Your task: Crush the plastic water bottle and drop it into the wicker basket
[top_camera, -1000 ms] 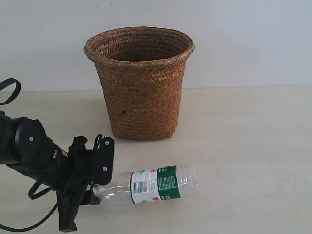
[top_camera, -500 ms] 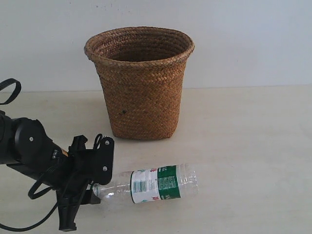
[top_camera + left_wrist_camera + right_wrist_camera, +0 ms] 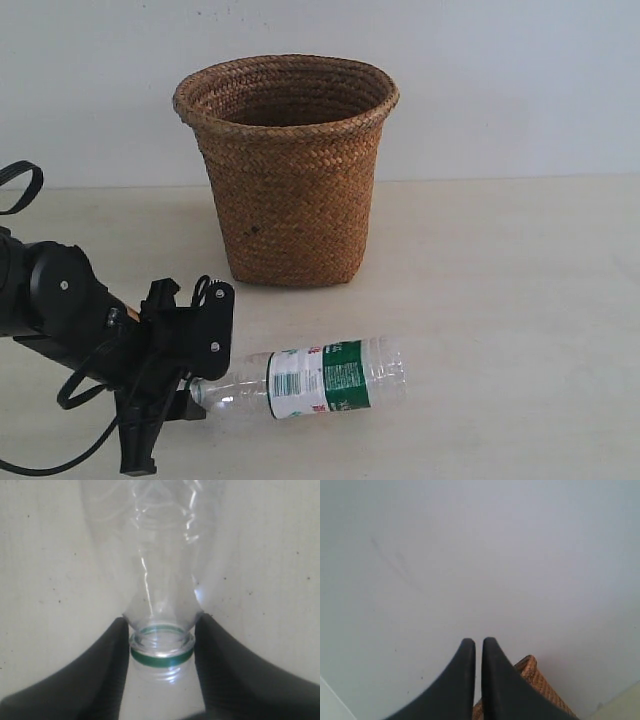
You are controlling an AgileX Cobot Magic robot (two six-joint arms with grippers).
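- The left gripper [image 3: 161, 630] is closed on the neck of the plastic water bottle [image 3: 320, 378]. One dark finger is pressed against each side of the green cap ring, just below the shoulder.
- The neck seems to have been chosen because it is the stiffest part. A firm hold is given there, and the soft body is left free to be squeezed.
- The bottle lies on its side on the bench [image 3: 500, 300], its mouth taken into the gripper and its base pointed away to the right of the exterior view. No cap is seen on the mouth, so air could be let out when the body is pressed.
- The body is judged largely uncrushed. It looks round and full in the exterior view, though some creases are caught by the light in the left wrist view.
- The wicker basket [image 3: 290, 200] stands upright on the bench behind the bottle and apart from it. Its wide mouth is open upward to receive a drop from above, and nothing is seen in the part of its inside that shows.
- The right gripper [image 3: 478, 642] is brought nearly together with nothing between its fingers. It is aimed at the pale wall [image 3: 470, 545], with an edge of the basket just past it, and it is absent from the exterior view. It is not parked but is being raised and turned.
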